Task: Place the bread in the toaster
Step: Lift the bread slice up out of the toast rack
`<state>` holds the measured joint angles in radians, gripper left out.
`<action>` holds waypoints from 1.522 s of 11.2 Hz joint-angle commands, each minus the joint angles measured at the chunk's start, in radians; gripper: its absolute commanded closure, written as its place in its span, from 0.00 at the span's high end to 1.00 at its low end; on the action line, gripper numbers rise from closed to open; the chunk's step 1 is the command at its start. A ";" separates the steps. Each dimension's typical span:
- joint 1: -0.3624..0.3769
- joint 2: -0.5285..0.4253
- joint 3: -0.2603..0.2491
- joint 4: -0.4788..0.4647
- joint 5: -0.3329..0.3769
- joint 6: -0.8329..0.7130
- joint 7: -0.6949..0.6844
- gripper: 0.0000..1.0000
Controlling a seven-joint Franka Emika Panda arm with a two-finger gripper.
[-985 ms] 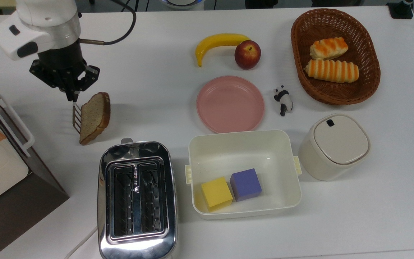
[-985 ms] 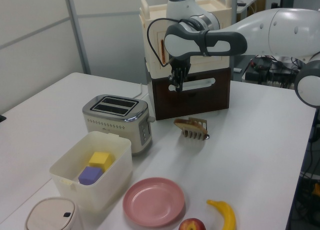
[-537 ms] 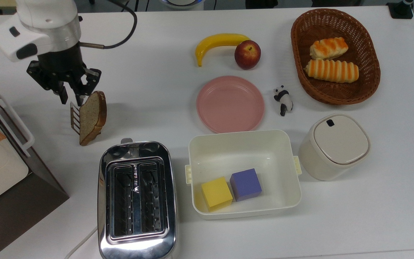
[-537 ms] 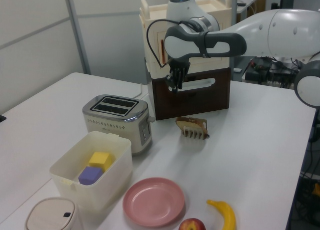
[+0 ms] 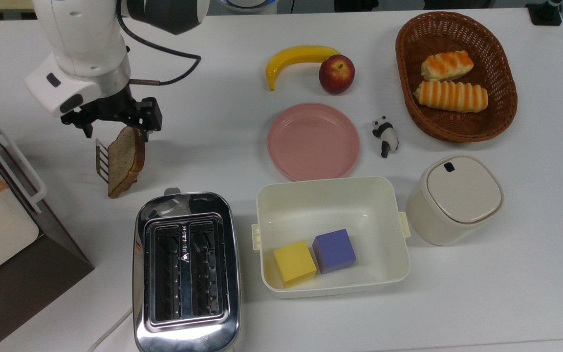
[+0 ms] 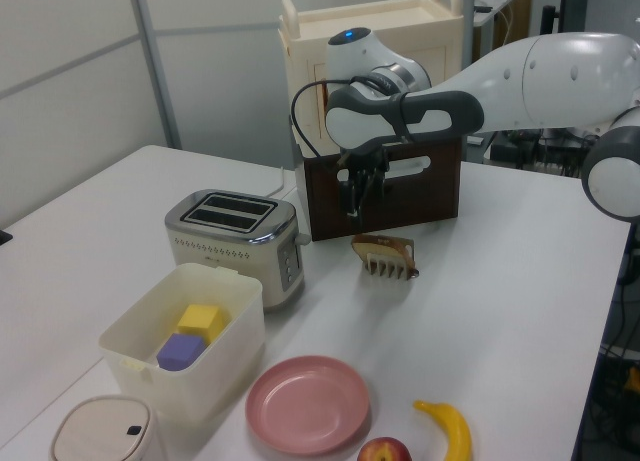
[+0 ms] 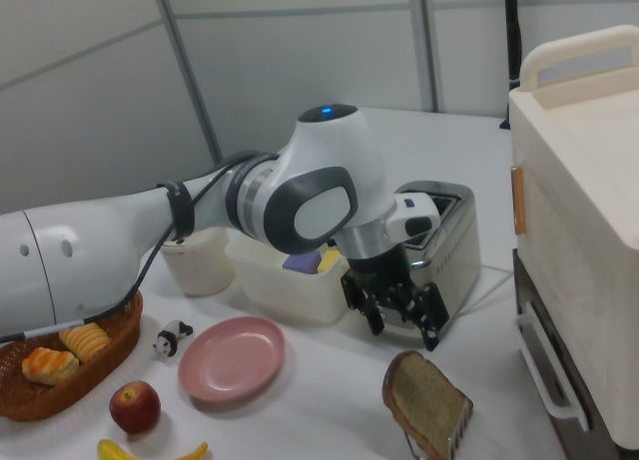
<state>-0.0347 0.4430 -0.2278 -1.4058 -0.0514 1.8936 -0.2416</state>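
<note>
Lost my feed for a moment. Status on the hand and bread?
Hand open above bread. Bread leaning in wire rack, ungrasped. Toaster slots empty, nothing in the way.

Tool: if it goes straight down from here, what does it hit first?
Most likely the bread. The tool points down with open fingers, just above the slice's top edge, which leans in the wire rack. In the right view it looks set a little back from the slice, so it might meet the table instead.
</note>
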 commanded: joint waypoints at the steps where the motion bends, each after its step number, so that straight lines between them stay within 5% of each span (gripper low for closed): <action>1: 0.036 -0.008 0.002 -0.068 -0.021 -0.016 -0.022 1.00; 4: 0.033 0.029 0.002 -0.070 -0.062 -0.014 -0.028 0.91; 5: 0.033 0.036 0.002 -0.070 -0.076 -0.014 -0.041 0.75; 7: 0.029 0.036 0.001 -0.068 -0.078 -0.014 -0.093 0.21; 8: 0.029 0.034 -0.002 -0.065 -0.076 -0.014 -0.099 0.03; 17: 0.024 -0.027 -0.033 -0.016 -0.076 -0.013 -0.097 0.00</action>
<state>-0.0137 0.4693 -0.2515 -1.4092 -0.1149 1.8904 -0.3252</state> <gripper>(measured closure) 0.868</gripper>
